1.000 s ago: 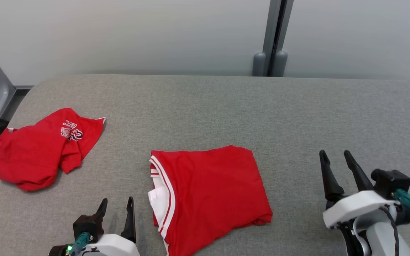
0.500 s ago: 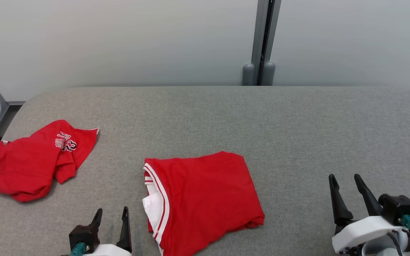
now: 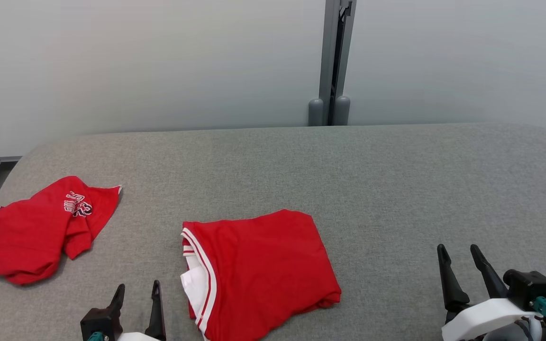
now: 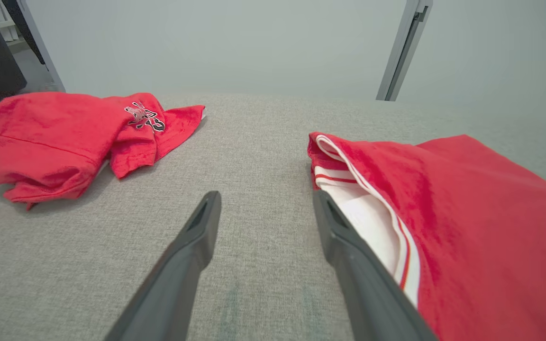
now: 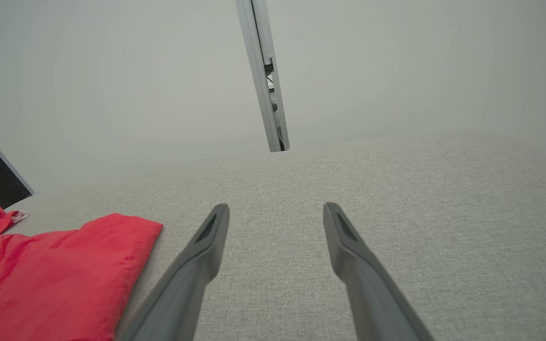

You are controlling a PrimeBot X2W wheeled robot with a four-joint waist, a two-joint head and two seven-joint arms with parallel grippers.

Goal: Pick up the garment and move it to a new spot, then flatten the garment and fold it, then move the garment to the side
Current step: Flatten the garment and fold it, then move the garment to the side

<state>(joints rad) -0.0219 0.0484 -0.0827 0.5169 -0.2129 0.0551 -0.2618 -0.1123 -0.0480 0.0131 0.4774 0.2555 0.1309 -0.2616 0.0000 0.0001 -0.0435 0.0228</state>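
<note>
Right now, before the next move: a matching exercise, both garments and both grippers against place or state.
1 folded red jersey
2 crumpled red shirt
3 left gripper
4 right gripper

A open, well clear of both garments
B heaped at the left end of the table
C flat, mid-table, white trim showing
D open, beside the white trim

Pairs: 1-C, 2-B, 3-D, 4-A
</note>
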